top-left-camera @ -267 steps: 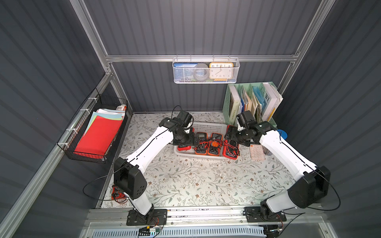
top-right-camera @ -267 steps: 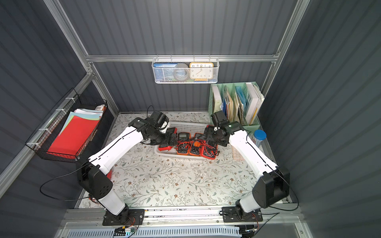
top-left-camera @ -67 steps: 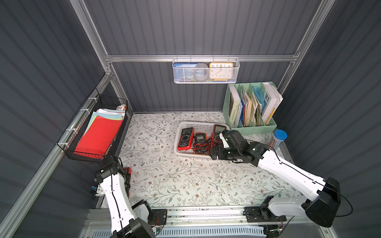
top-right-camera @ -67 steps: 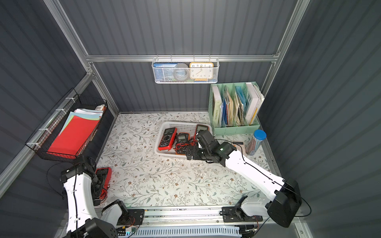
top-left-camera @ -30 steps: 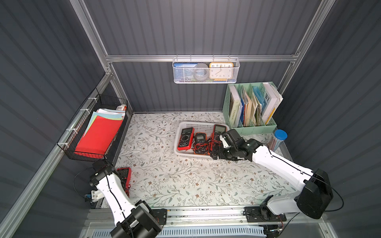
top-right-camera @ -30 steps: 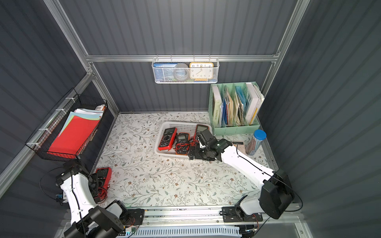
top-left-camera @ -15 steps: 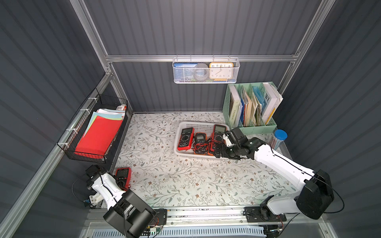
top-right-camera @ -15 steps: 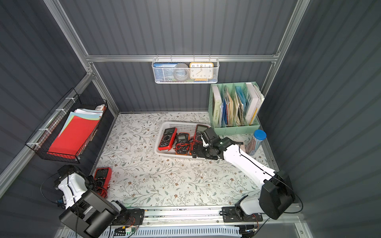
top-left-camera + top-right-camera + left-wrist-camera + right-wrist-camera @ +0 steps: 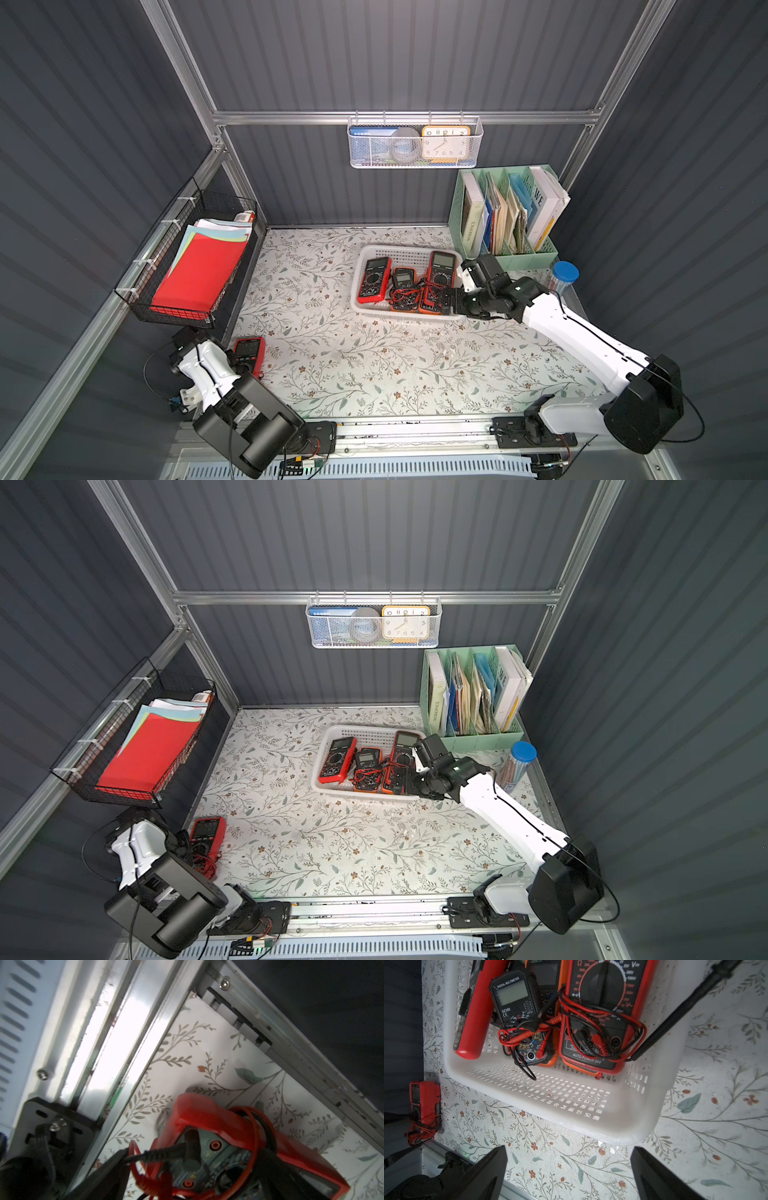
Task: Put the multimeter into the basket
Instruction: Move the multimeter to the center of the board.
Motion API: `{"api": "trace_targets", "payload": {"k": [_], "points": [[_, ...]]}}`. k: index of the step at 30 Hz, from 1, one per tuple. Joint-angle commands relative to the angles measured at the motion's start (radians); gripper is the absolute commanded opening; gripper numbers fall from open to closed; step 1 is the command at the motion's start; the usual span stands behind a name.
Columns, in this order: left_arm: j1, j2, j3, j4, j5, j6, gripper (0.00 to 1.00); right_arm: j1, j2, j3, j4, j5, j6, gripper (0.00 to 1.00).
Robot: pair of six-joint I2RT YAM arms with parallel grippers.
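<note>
A red multimeter (image 9: 248,355) (image 9: 206,835) wound with red and black leads lies flat at the table's front left corner. My left gripper (image 9: 195,1167) is open just above it, one finger off its socket end and the other over its face. The white perforated basket (image 9: 409,253) (image 9: 365,731) stands at the back centre with several multimeters inside. My right gripper (image 9: 569,1167) is open and empty, well above the table just outside the basket's near wall (image 9: 571,1122), by its right corner (image 9: 446,299). The right wrist view also catches the loose multimeter (image 9: 424,1101) far off.
A green file holder (image 9: 505,216) with books stands at the back right, with a blue-capped tube (image 9: 565,276) beside it. A black wire basket of red papers (image 9: 195,266) hangs on the left wall. A white mesh basket with a clock (image 9: 415,141) hangs on the back wall.
The left arm has folded lower and closer onto the multimeter at the front left corner. The right gripper has shifted a little right along the basket's front. The multimeter has not moved.
</note>
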Motion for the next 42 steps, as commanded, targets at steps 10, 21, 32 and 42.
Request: {"api": "trace_targets", "payload": {"k": [10,21,32,42], "points": [[-0.358,0.01,-0.077,0.004,0.085,-0.182,0.99,-0.028,-0.084,0.034,-0.031,0.013,-0.021,0.99],[-0.662,0.009,-0.192,0.148,0.049,-0.313,0.99,-0.044,-0.099,0.058,-0.053,0.018,-0.022,0.99],[-0.9,0.13,-0.069,0.183,0.007,-0.321,0.99,-0.045,-0.081,0.083,-0.048,0.011,-0.008,0.99],[-1.079,0.228,0.111,0.177,-0.009,-0.249,0.99,-0.044,-0.079,0.074,-0.046,0.02,0.004,0.99]]}}
